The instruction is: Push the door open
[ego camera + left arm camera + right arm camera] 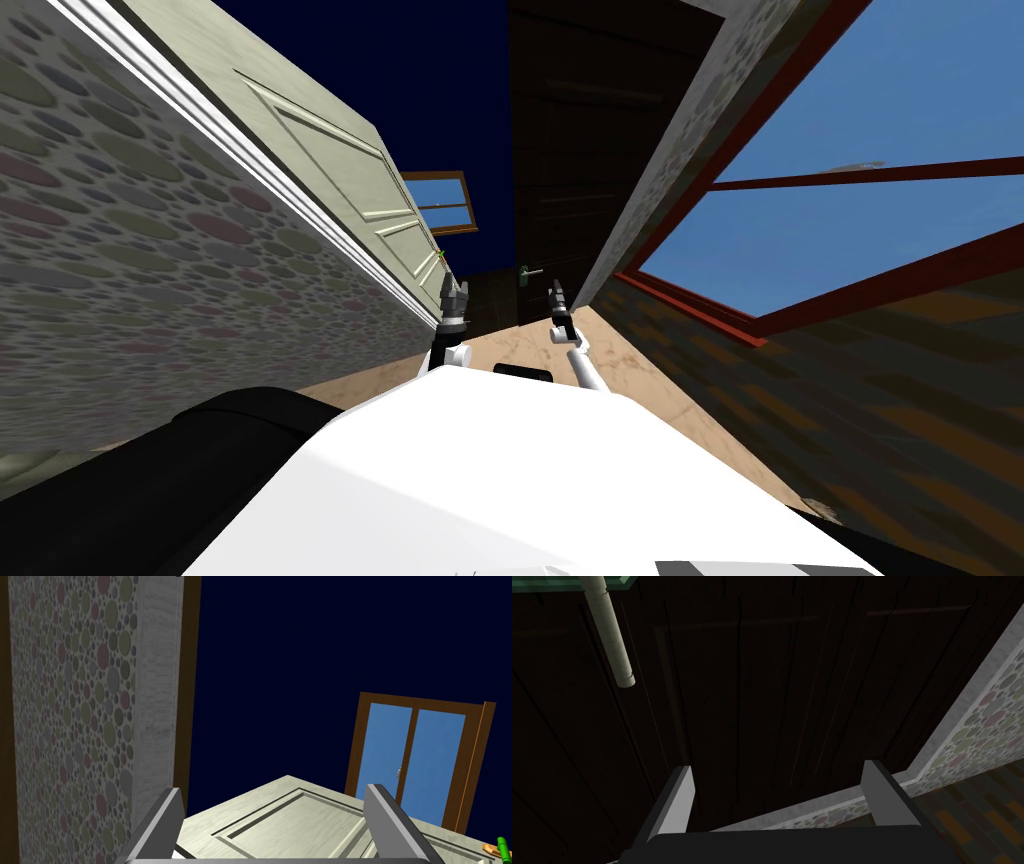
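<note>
Pale green, the panelled door (330, 170) lies beside the spread left tool (456, 287); the right tool (557, 292), also spread, faces a dark door (570, 150).

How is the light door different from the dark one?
The light door is creamy; the dark door is blackish brown. The light door runs along my left; the dark door faces me. The light door has a green handle; the dark door a pale lever. Both have sunken panels.

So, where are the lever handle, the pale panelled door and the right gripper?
lever handle (612, 641), right wrist view, middle of its pale bar.
pale panelled door (300, 823), left wrist view, its recessed panel.
right gripper (779, 768), right wrist view, midway between its fingertips.
</note>
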Controlling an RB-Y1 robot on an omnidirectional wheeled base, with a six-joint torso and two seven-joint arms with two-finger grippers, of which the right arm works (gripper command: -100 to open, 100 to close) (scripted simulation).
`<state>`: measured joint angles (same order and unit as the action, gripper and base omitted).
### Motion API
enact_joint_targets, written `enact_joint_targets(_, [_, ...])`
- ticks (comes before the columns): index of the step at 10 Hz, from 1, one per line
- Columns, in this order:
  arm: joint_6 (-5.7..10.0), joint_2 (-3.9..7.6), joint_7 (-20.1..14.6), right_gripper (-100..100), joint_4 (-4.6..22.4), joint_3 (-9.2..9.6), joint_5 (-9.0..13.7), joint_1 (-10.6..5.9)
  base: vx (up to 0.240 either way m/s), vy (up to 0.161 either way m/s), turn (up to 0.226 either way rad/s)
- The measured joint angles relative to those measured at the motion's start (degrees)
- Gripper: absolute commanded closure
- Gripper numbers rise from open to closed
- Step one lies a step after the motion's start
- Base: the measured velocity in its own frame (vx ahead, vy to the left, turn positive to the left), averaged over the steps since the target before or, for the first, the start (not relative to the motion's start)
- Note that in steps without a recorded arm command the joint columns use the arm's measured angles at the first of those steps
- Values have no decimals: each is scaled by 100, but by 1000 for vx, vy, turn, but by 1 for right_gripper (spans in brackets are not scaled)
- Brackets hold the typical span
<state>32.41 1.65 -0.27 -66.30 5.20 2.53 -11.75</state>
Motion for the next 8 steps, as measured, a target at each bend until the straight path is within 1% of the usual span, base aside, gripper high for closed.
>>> enact_joint_targets(1, [-19,8,-23,-100,172,10,8,-122,33,-51,42])
enact_joint_targets(2, [-62,8,-38,-100,253,22,10,-165,44,-63,53])
enact_joint_targets(3, [-52,-12,-45,-100,455,30,13,-306,40,-55,49])
enact_joint_targets(4, [-65,-24,-47,-100,583,37,14,-365,41,-53,64])
enact_joint_targets(5, [-55,-45,-52,-100,831,35,21,-537,36,-45,34])
enact_joint_targets(7, [-113,-58,-72,-100,1089,63,24,-674,37,-45,43])
enact_joint_targets(8, [-107,-64,-85,-100,1258,66,28,-757,35,-48,63])
